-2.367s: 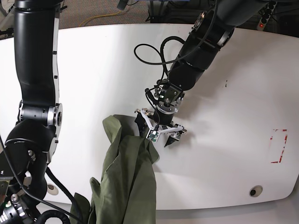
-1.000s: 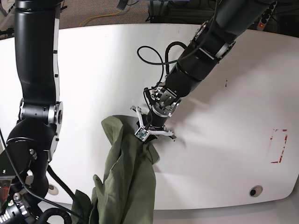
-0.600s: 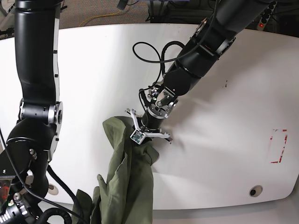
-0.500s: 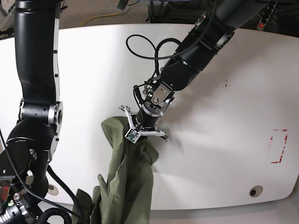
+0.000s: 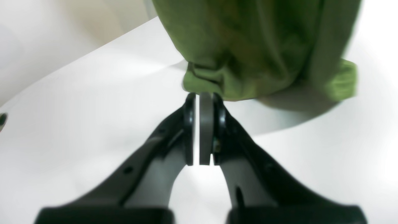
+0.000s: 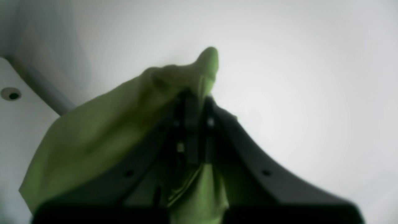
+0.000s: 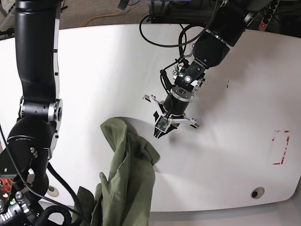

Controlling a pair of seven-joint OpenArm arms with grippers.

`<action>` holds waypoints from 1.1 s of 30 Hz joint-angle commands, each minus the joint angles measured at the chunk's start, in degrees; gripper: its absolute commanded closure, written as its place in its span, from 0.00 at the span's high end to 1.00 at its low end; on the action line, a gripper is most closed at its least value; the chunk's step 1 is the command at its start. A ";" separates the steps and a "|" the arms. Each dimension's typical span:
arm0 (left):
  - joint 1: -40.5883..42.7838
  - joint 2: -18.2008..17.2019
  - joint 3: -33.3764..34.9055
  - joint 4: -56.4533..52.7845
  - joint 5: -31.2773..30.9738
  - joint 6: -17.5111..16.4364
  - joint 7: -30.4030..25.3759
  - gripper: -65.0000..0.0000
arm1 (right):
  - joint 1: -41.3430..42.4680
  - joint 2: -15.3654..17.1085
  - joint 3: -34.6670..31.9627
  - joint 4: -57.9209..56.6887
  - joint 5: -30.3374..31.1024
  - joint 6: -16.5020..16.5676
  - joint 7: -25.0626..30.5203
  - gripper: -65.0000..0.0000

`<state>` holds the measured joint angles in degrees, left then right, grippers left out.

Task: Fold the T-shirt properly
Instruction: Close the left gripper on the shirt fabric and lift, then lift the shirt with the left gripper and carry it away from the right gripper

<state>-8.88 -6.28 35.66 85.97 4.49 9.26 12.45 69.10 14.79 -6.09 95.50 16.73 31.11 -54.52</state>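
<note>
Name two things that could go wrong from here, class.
1. The left gripper is shut with no cloth in it, clear of the T-shirt; carrying on would likely fold nothing.
2. The T-shirt is bunched and hangs from the raised right gripper; it may fall in a heap if the right gripper lets go.

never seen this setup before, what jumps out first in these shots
The T-shirt jumps out: a rumpled olive cloth held up high by the right end effector, hanging down toward the white table. The left end effector hovers shut and empty beside its lower end. In the right wrist view, the right end effector is shut on the T-shirt.
</note>
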 commanded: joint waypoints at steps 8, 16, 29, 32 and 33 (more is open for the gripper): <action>1.81 -0.18 -0.36 3.65 0.56 0.11 -1.59 0.01 | 1.98 1.17 0.42 0.54 0.02 -0.74 1.73 0.00; 6.12 -1.32 -6.78 9.98 0.65 0.11 -1.59 0.01 | 5.70 -3.05 0.15 0.45 0.19 -0.56 1.82 0.00; 12.09 -7.47 -15.40 17.98 0.65 0.11 -1.59 0.01 | 5.70 -12.72 -7.14 0.45 -0.25 0.67 1.56 0.00; 13.59 -7.56 -17.33 19.39 0.65 0.11 -1.59 0.01 | 5.70 -12.90 -7.58 0.45 -0.25 0.67 1.56 0.00; 13.85 -7.56 -17.86 19.74 0.65 0.11 -1.59 0.01 | 5.70 -13.07 -7.58 0.45 -0.25 0.67 1.56 0.00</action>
<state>5.52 -13.87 18.70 103.61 4.69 8.97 12.51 72.47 1.69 -14.11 95.55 16.82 32.49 -54.28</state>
